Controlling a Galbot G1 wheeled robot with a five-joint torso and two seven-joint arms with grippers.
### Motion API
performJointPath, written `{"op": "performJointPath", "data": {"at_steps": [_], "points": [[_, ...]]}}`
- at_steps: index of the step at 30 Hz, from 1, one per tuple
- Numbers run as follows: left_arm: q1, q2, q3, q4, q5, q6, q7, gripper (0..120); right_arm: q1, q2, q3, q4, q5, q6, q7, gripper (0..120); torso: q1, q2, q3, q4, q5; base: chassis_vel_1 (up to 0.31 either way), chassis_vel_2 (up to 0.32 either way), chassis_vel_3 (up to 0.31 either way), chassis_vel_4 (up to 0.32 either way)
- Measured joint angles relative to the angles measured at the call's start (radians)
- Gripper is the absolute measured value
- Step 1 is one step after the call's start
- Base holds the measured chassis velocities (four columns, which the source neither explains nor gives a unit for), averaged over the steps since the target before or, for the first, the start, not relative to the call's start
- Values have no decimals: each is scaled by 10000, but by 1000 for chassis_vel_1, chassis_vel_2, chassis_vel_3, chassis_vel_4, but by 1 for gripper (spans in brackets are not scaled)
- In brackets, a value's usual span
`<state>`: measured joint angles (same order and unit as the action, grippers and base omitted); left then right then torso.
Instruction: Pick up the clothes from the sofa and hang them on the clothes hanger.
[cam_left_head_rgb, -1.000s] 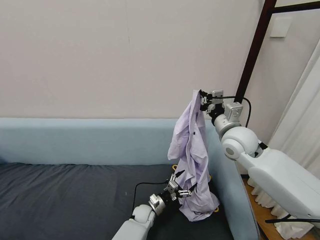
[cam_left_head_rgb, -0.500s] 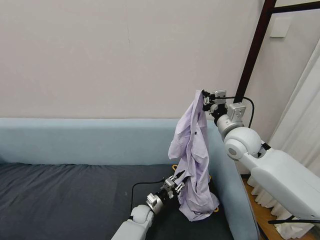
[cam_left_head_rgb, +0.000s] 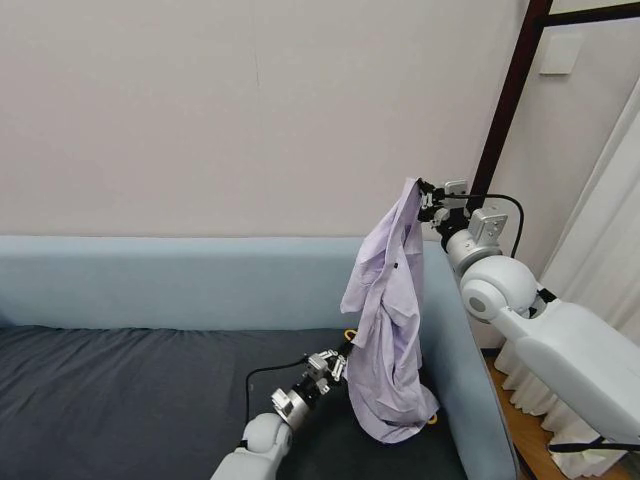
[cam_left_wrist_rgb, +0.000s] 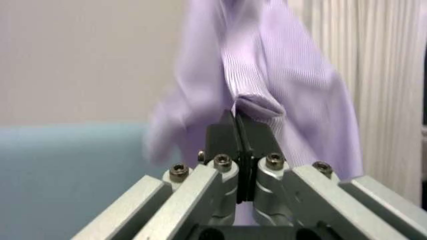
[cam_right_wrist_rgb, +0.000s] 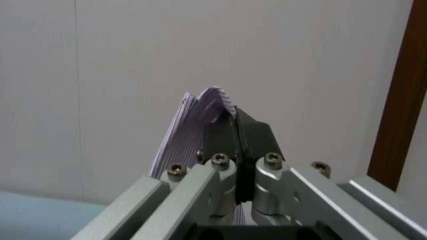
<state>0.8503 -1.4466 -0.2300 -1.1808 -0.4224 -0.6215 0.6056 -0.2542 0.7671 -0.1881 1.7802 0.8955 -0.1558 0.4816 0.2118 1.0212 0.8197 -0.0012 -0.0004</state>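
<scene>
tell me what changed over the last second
The right gripper, shut on the top of the shirt, shifted right toward the dark post, carrying the shirt along. The left gripper pulled back to the left, shut on the shirt's edge. The sofa stayed put.

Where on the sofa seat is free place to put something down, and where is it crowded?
The dark seat is bare from the view's left edge to the left gripper, with the blue backrest behind. The armrest end is crowded: the shirt hangs there, pinched low by the left gripper and high by the right gripper.
</scene>
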Motion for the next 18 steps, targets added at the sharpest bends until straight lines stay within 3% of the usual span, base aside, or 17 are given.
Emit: {"op": "performJointPath", "data": {"at_steps": [1,3,4,7,8,11,13,16,18], "points": [[143,403,-191,-870,-590,229,1,0,-42,-110,100,45,64,8,-48,0,0,0,0,1,0,0,0,0,0],[171,500,-246,-1081,-724,290,-9,0,-49,-127,116,52,71,8,-53,0,0,0,0,1,0,0,0,0,0],[265,999,-503,-2092,-1395,583,-47,0,-116,-274,246,125,111,5,-119,0,-1,0,0,4,-1,0,0,0,0],[252,2166,-1104,-3966,-2771,1176,-482,0,-393,-610,640,476,345,-405,-37,0,0,0,0,3,1,0,0,0,0],[252,2166,-1104,-3966,-2771,1176,-482,0,-393,-610,640,476,345,-405,-37,0,0,0,0,3,1,0,0,0,0],[23,3539,-1507,-5531,-4080,1717,-1533,0,-656,-953,1109,1063,746,-613,11,0,-1,0,0,1,-1,0,0,0,0],[-28,3777,-1561,-5769,-4233,1794,-1725,0,-694,-1043,1214,1228,837,-571,-47,0,-1,0,-1,0,0,0,0,0,0],[-254,4953,-1951,-6913,-4795,2118,-2690,0,-804,-1442,1721,2155,1630,-207,-506,0,-1,1,-2,0,-2,0,0,0,0],[-274,5226,-2126,-7198,-4899,2199,-2959,0,-804,-1622,1821,2502,1878,-57,-739,0,-1,0,-1,1,-2,0,0,0,0]]}}
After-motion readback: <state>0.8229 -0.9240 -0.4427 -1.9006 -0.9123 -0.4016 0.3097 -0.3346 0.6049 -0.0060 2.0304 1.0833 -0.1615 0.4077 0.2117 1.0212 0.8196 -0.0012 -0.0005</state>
